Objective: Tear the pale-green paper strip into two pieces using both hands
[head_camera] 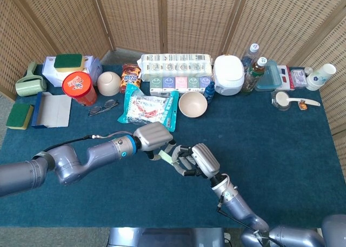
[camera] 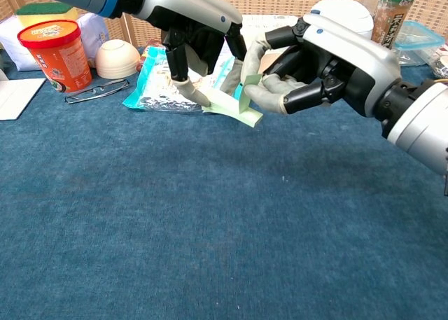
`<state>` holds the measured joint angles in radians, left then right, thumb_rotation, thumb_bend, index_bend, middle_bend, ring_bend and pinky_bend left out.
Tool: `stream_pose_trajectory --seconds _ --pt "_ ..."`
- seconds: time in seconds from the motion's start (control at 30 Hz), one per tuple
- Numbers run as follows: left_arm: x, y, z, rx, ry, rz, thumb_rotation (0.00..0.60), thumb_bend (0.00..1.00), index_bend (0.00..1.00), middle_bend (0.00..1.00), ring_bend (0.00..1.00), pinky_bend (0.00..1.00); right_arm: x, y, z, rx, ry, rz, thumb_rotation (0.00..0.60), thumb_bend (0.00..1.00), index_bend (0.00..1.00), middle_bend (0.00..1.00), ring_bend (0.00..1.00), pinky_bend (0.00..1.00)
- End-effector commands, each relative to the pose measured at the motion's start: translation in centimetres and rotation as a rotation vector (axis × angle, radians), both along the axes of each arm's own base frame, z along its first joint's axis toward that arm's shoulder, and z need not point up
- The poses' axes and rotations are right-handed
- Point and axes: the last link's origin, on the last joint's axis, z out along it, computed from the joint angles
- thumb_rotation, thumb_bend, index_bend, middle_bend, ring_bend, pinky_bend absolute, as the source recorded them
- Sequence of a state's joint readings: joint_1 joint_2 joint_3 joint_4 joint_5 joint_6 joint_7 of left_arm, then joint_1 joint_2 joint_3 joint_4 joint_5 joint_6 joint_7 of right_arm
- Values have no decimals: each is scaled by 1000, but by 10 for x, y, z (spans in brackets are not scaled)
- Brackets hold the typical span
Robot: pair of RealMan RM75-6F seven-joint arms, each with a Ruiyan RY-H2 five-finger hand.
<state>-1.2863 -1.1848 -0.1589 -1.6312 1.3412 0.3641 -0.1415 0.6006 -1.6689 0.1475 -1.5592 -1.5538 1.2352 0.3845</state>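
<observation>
The pale-green paper strip hangs between the two hands, well above the blue tablecloth and apparently in one piece. The left hand pinches its left end with downturned fingertips; the right hand pinches the other end, which stands up folded between thumb and finger. Both grips look set — by my reading the tear itself is not yet made, so the pulling apart remains. Beyond the left hand lie a printed snack bag and a red tub; their lettering is too small to read.
</observation>
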Motion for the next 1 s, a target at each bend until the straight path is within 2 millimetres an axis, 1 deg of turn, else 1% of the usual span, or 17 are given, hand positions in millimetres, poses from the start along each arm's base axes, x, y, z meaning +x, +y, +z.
stream_pose_trajectory --seconds 0.03,0.27,0.5,1.0 --pt "0 0 0 -1 1 1 600 387 671 1000 1000 1000 0 0 0 0 -1 1 600 424 603 952 996 995" --pt "-1 0 0 1 1 -1 600 387 671 1000 1000 1000 1 0 0 -4 -7 0 600 424 656 959 996 995" --pt "-2 -1 -1 -2 4 0 600 387 672 1000 1000 1000 1 0 0 -2 -4 0 600 424 688 961 996 994" --pt "-5 -2 -3 -5 6 2 600 388 686 1000 1000 1000 1 1 -2 -2 -10 -3 600 426 803 984 1000 994"
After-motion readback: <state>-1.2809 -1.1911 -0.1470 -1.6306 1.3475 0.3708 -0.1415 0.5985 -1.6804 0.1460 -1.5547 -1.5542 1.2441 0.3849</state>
